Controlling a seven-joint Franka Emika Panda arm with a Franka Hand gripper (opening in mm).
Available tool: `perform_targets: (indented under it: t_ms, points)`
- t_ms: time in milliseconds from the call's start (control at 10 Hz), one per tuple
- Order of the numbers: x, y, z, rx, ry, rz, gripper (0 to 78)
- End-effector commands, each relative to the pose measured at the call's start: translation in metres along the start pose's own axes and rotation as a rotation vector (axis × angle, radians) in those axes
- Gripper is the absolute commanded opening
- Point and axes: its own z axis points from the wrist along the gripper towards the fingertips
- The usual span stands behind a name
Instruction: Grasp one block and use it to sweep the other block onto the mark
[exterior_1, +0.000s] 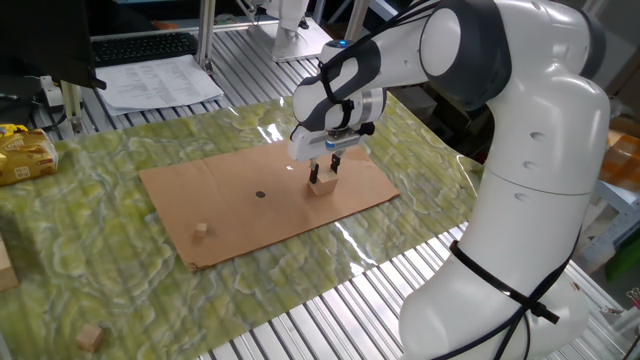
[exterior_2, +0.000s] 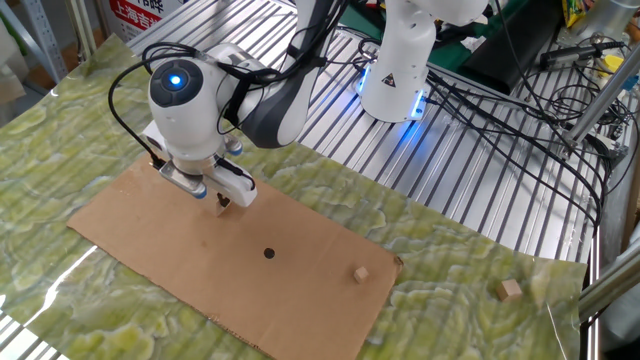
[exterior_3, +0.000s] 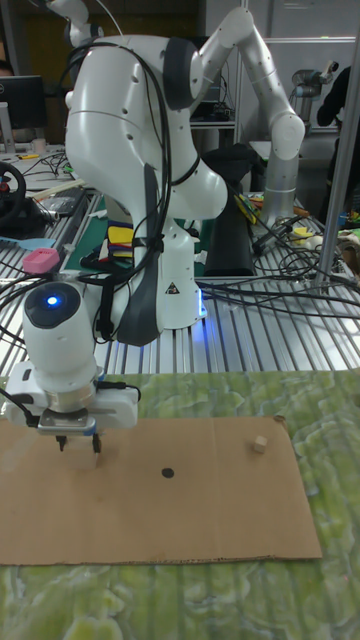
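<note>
While the white robot arm's hand (exterior_1: 323, 171) reaches down over the flat sheet of brown cardboard (exterior_1: 225, 205), its two dark fingers (exterior_1: 333, 166) are closing on the largest light tan wooden cube (exterior_1: 322, 183), which sits on the sheet near its far end. In the other fixed view the cube (exterior_2: 222, 204) is mostly hidden under the hand (exterior_2: 220, 202). The small round black dot (exterior_1: 260, 195) lies near the sheet's middle, apart from the largest cube. The tiny light brown wooden cube (exterior_1: 201, 230) rests on the cardboard beyond the dot, near the opposite end. A mid-sized tan cube (exterior_1: 91, 336) lies off the sheet on the green marbled table cover (exterior_1: 80, 260).
</note>
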Motion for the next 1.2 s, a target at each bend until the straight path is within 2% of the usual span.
perform_targets:
  t_ms: [100, 500, 600, 1000, 1200]
  points:
    - [-0.001, 0.000, 0.000, 0.005, 0.011, -0.005, 1.1]
    - [-0.001, 0.000, 0.000, 0.005, 0.011, -0.005, 1.1]
    - [0.006, 0.040, -0.037, -0.007, 0.047, 0.056, 1.1]
    - [0.000, 0.050, -0.056, -0.013, 0.051, 0.053, 1.1]
    - [0.002, 0.066, -0.069, -0.024, 0.064, 0.084, 1.1]
